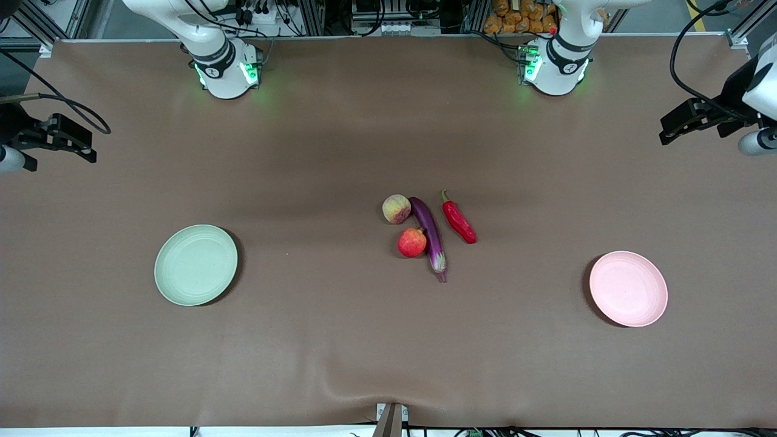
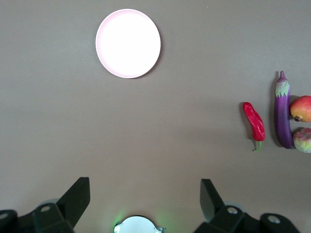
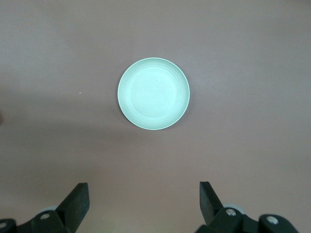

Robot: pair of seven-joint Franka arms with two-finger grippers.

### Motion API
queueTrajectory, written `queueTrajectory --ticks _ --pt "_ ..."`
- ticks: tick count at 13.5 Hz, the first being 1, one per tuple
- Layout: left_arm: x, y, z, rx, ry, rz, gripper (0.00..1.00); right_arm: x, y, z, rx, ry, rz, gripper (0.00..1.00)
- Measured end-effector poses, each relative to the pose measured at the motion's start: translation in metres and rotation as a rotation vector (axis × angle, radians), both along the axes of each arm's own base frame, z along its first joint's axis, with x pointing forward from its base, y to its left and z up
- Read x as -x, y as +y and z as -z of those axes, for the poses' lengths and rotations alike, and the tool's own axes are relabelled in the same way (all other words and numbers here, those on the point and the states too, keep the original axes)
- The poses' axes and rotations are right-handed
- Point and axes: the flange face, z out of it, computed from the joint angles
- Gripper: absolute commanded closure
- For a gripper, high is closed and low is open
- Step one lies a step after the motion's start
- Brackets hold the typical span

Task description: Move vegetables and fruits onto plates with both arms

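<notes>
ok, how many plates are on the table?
2. The pale green plate lies toward the right arm's end of the table; the pale pink plate lies toward the left arm's end. Both are bare, and nothing seems to hide another.

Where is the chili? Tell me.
Front view: the chili lies mid-table beside the eggplant, on the eggplant's side toward the left arm's end and the pink plate.

- Both arms had white glossy shells with black bands at the joints.
- Right arm [image 1: 209, 42]: round base lit green, black cables trailing at its foot.
- Left arm [image 1: 561, 45]: the same build, green glow at its base.
- Left gripper [image 2: 145, 206] and right gripper [image 3: 144, 206]: matte black, wedge-tipped fingers, pale screw heads.
</notes>
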Motion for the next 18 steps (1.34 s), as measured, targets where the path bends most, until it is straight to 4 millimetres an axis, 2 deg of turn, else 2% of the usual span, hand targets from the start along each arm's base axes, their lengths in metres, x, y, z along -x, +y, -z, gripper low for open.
queueTrajectory --ticks 14,18 --pt "-0.003 0.003 0.005 0.000 0.008 -0.005 0.00 0.000 0.001 0.000 -0.013 -0.002 0.002 0.00" --pt "-0.010 -0.002 0.019 0.000 0.028 0.001 0.00 0.000 0.000 0.000 -0.014 -0.001 0.003 0.00"
